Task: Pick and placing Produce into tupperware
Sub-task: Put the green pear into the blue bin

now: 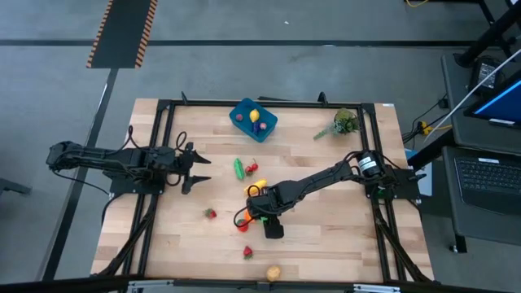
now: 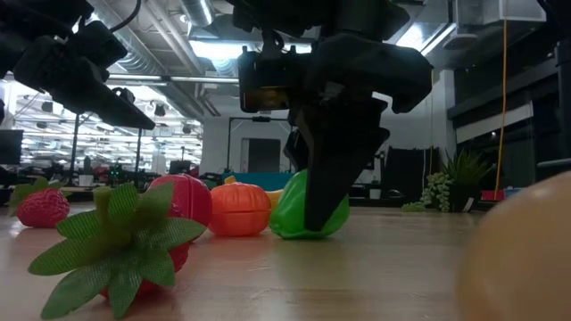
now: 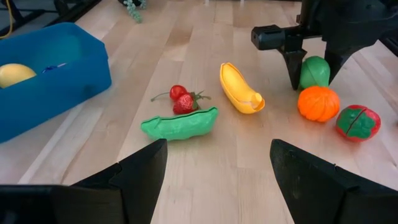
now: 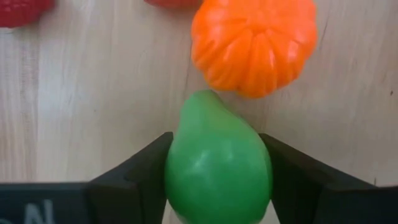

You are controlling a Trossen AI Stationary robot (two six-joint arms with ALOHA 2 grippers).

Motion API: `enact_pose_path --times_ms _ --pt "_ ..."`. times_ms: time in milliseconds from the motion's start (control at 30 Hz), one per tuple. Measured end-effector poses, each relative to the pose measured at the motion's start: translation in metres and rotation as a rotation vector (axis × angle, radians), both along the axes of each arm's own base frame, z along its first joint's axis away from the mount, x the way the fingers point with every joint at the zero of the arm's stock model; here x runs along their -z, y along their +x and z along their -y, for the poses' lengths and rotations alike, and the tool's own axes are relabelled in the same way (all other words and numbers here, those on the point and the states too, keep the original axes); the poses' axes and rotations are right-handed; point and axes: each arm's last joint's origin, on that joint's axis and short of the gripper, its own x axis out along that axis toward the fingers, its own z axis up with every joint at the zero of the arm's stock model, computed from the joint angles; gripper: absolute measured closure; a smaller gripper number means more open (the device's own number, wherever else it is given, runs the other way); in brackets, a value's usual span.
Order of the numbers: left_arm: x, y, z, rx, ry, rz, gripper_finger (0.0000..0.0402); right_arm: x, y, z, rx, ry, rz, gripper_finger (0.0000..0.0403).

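- Right wrist view: the right gripper (image 4: 217,180) has its two fingers (image 4: 140,171) pressed against both flanks of a green pear (image 4: 217,165), grasping it while it sits on the table (image 4: 87,93).
- The pear's long axis runs straight out from between the fingers, narrow end leading, pointing at an orange tangerine (image 4: 255,43) that lies just beside its tip, possibly touching. Gripping across the wide belly gives the pads the firmest hold, I judge.
- Low view: the gripper comes down from above, so the fingers straddle the pear rather than scoop it; the tangerine and a red piece with a green leafy cap sit in a row beside it.
- Left wrist view: farther out lie a yellow banana (image 3: 239,90), a green pea pod (image 3: 179,123) and a small strawberry (image 3: 183,102) touching the pod's edge.
- The left gripper (image 3: 214,171) hovers with fingers spread and nothing between them, waiting at the table's left side.
- High view: the blue tupperware (image 1: 253,119) sits near the table's far edge, well apart from the pear, already holding a yellow piece and a reddish one.
- More produce lies scattered toward the near edge; most of the task remains, by my estimate.
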Motion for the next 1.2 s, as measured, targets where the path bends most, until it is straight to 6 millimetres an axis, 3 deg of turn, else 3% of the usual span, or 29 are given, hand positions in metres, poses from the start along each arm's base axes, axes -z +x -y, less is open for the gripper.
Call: enact_pose_path --times_ms 300,733,1000,1200 --pt "0.0 0.0 0.0 0.001 0.001 0.0 0.0123 -0.001 0.0 0.001 0.019 0.004 -0.005 0.0188" --pt "0.0 0.0 0.0 0.0 0.002 0.0 0.0123 -0.006 0.005 0.018 0.119 0.004 -0.018 0.0188" --pt "0.001 0.0 0.0 0.001 0.002 -0.009 0.0123 -0.04 0.004 0.022 0.135 -0.022 -0.028 0.0188" --pt "0.002 -0.001 0.0 0.001 0.002 -0.018 0.0123 -0.088 -0.006 0.027 0.208 -0.125 0.014 0.0188"
